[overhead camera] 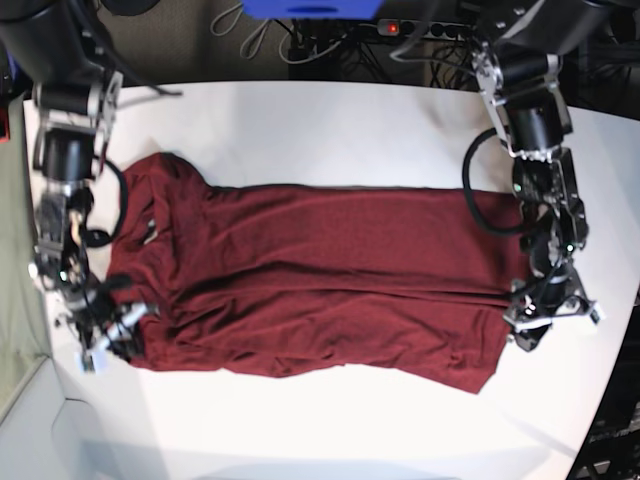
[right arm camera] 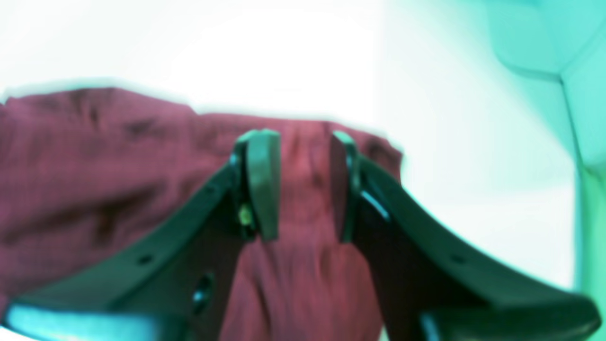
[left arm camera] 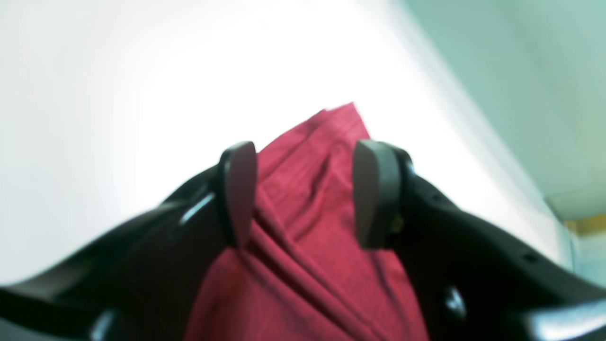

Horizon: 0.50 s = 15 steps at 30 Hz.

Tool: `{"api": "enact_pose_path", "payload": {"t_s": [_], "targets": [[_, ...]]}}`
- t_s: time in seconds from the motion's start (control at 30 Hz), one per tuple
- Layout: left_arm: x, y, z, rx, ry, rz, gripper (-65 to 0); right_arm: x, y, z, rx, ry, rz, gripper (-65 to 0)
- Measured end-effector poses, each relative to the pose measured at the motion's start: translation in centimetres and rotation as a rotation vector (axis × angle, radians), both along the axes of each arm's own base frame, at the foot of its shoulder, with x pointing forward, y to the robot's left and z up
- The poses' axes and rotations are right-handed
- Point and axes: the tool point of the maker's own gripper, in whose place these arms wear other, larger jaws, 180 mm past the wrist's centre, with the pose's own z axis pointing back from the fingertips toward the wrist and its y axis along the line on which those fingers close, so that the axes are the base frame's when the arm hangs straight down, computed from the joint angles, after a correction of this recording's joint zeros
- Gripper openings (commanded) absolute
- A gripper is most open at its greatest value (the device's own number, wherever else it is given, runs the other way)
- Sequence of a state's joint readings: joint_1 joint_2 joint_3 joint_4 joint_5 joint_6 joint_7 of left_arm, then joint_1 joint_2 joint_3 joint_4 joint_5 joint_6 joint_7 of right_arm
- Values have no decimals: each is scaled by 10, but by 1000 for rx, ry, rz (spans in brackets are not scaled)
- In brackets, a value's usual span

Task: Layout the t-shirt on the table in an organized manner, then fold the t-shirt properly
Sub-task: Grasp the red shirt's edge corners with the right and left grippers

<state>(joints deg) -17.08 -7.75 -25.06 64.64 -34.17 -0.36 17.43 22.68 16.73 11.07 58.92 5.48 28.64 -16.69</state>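
Jaws first: the left gripper (left arm camera: 303, 194) has its two dark fingers (left arm camera: 239, 189) set apart with the maroon t-shirt (left arm camera: 307, 227) lying below and beyond them; the cloth fills the gap in the left wrist view, but the pads do not pinch it; in the base view this gripper (overhead camera: 535, 325) sits low at the garment's edge on that view's right, over the white bench (overhead camera: 330, 130); the right gripper (right arm camera: 303, 187) shows the same picture, its fingers (right arm camera: 262, 184) standing apart above the t-shirt (right arm camera: 94, 189), and again the cloth is not clamped; the right wrist view is blurred and tinted green; in the base view the right gripper (overhead camera: 110, 335) is down at the lower corner of the shirt on that view's left, close to the bench's near edge; outward from both, the t-shirt (overhead camera: 330, 290) lies spread lengthwise across the middle of the bench, mostly flat with long shallow creases, one sleeve (overhead camera: 165, 175) pushed up near the right arm and the lower hem corner (overhead camera: 475, 375) sagging toward the near side; behind the bench, cables (overhead camera: 300, 35) and a blue object (overhead camera: 310, 8) lie along the far edge.
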Motion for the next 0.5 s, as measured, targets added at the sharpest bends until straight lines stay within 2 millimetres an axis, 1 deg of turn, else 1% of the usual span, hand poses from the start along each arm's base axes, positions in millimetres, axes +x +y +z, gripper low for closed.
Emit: {"api": "enact_pose_path", "payload": {"t_s": [0.03, 0.1, 0.17, 0.23, 0.33, 0.4, 0.5], "targets": [[-5, -1, 2, -8, -8, -3, -330, -16, -5, -7, -10, 17, -15, -456], [-13, -4, 1, -44, -1, -22, -330, -42, -14, -16, -29, 39, -42, -456], [-21, -6, 4, -74, -12, -33, -330, -60, -20, -21, -32, 41, -61, -456], [-29, -7, 11, -86, -31, -51, -330, -72, -21, -27, -22, 47, -78, -456], [-41, 0, 20, -78, -61, -44, -330, -89, -15, -45, 7, 83, -90, -456], [-50, 0, 16, -85, -50, -50, -330, -100, -12, -59, 16, 123, -95, -456], [-60, -4, 11, -92, -35, -61, -330, -108, -13, -65, 23, 135, -104, -456]]}}
